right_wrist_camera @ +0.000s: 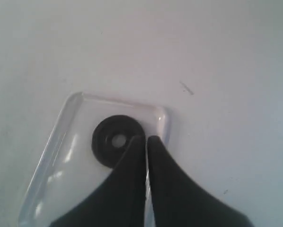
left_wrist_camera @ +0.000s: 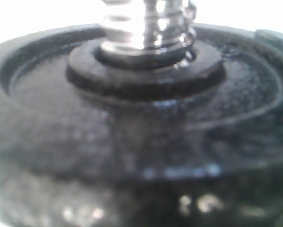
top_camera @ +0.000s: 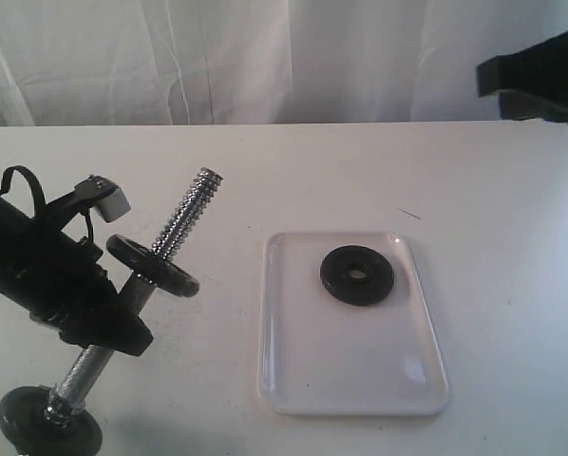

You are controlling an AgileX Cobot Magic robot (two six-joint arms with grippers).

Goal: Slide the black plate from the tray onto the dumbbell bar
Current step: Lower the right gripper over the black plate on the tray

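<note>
**Exterior view: dumbbell bar [top_camera: 170,237] held at a slant, black plate [top_camera: 357,275] lying in the tray [top_camera: 341,370]**

Exterior view has the left arm reaching in low from the left edge; the left gripper [top_camera: 113,318] is clamped round the smooth shaft of the dumbbell bar, between its two fixed discs. The bar leans; its lower disc [top_camera: 47,426] is down at the bench [top_camera: 512,237] in the near left corner, and its bare threaded end points up and to the right; the upper disc [top_camera: 153,266] sits on the bar just above the grip. The left wrist view is filled by that upper disc [left_wrist_camera: 141,142], very close and blurred; the threaded bar [left_wrist_camera: 141,23] rises through its raised centre ring.

The right arm [top_camera: 540,71] is held high at the far right edge, only a dark part of it showing, well apart from the tray. In the right wrist view the right gripper [right_wrist_camera: 146,139] is clenched, its two dark fingers pressed together with nothing between them; it hangs high to the right of the tray [right_wrist_camera: 61,179], its tips lined up beside the edge of the black plate [right_wrist_camera: 117,140].

The black plate lies flat in the far half of the tray, clear of the rim; the tray sits on the bench right of the middle, well apart from the bar.
</note>
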